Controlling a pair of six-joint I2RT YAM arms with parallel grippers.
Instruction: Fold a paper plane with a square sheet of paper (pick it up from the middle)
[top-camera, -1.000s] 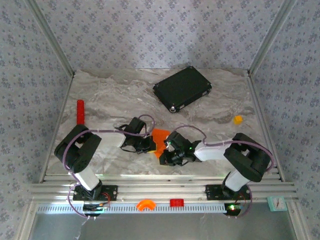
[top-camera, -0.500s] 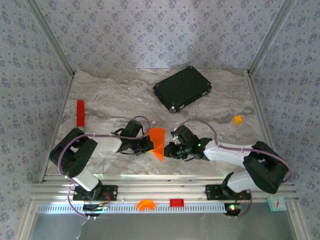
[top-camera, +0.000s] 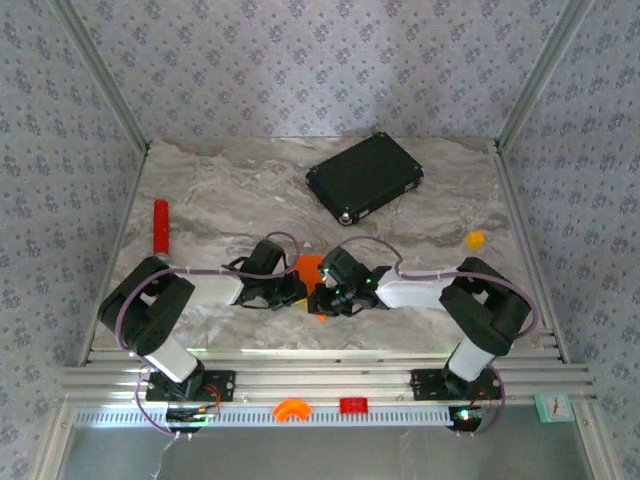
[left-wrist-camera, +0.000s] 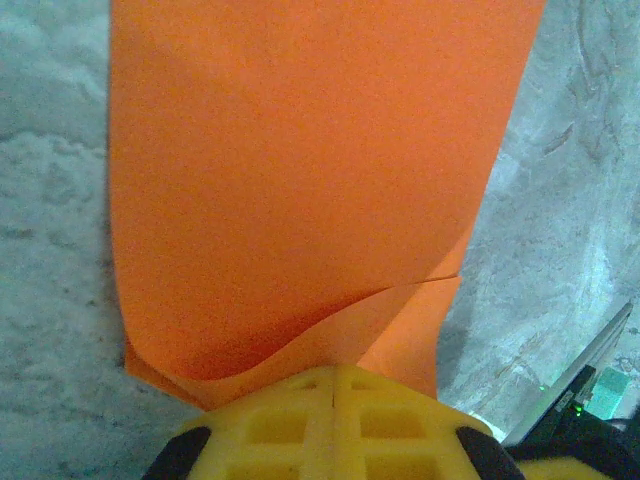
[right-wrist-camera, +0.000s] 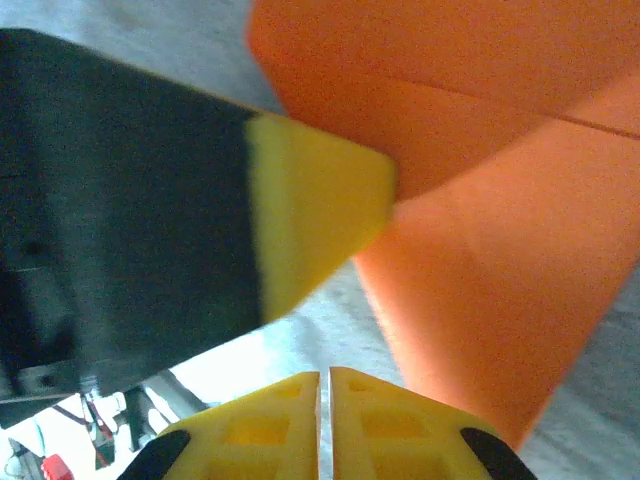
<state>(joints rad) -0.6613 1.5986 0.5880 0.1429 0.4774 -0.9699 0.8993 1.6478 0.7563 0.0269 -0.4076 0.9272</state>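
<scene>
Item 1, the folded orange paper sheet: it sits near the front middle of the marble-patterned table, between the 2 grippers. The left wrist view shows at least 2 layers, one curling away from the other at the near end. The right wrist view shows straight creases meeting at a point.

Item 2, the left gripper: clenched on the sheet's near end, with the paper emerging from between its yellow fingers.

Item 3, the right gripper: fingers slightly apart, nothing visible between them, just beside the sheet's edge.

Item 4, surroundings: a black flat case lies toward the back, well apart. A red cylinder lies at the left. A small orange-yellow lump lies at the right. Any markings on the case are too small to read.
</scene>
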